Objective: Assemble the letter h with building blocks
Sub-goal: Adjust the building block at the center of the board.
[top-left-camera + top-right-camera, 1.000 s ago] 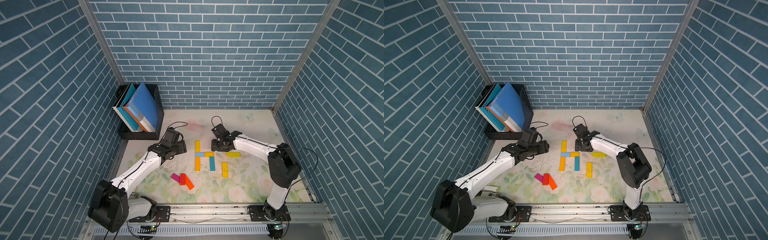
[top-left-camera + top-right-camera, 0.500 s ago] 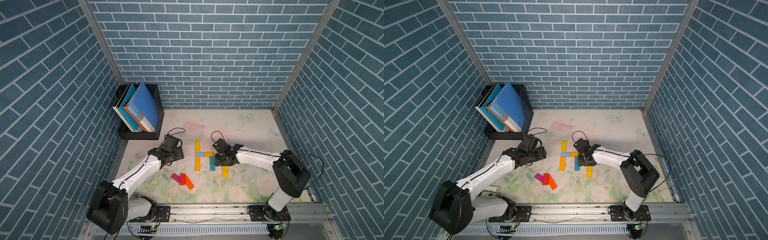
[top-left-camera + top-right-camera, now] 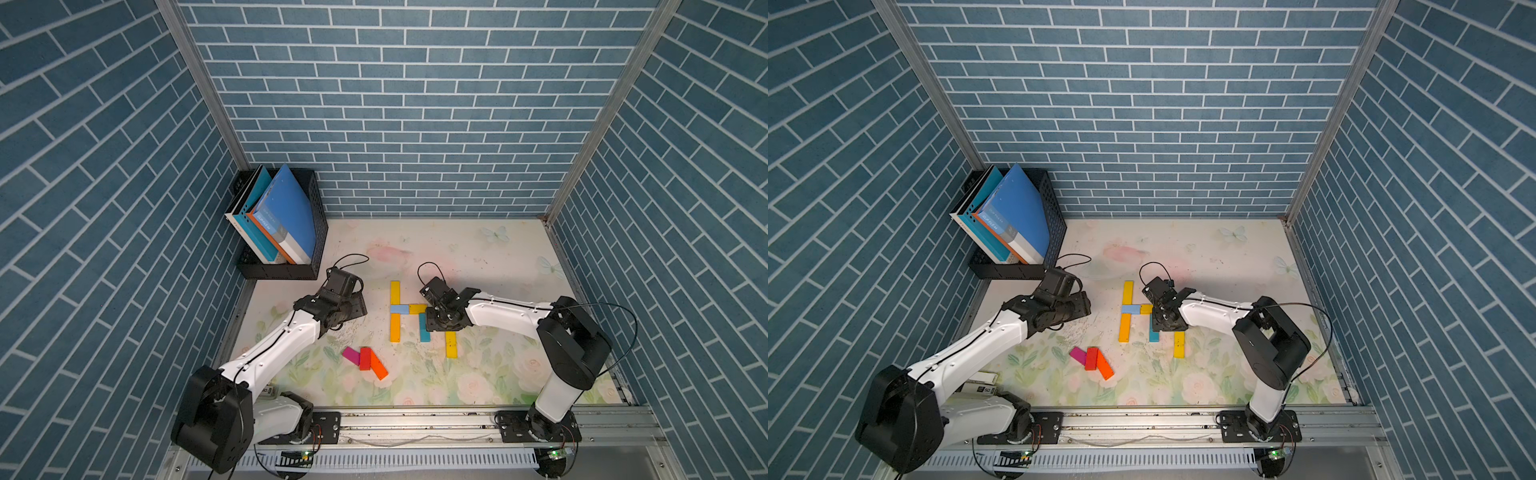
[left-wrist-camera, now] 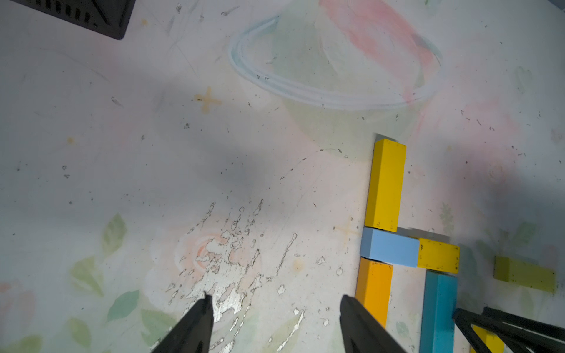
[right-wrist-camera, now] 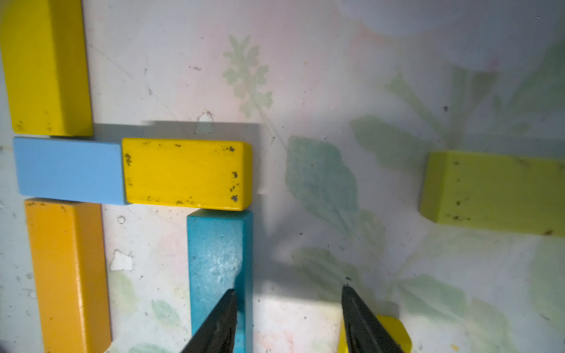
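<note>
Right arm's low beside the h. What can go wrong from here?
Right end effector is open, one finger over the teal block's edge; descending or closing could shove it out of line.
A loose yellow block lies by the other finger; grabbing it might scrape the teal block.
Left end effector is open near the orange block; a sideways move lower down could bump it.

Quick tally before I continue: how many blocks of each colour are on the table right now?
Yellow blocks: 4
Orange blocks: 2
Red block: 1
Magenta block: 1
Light blue block: 1
Teal block: 1
Total: 10
</note>
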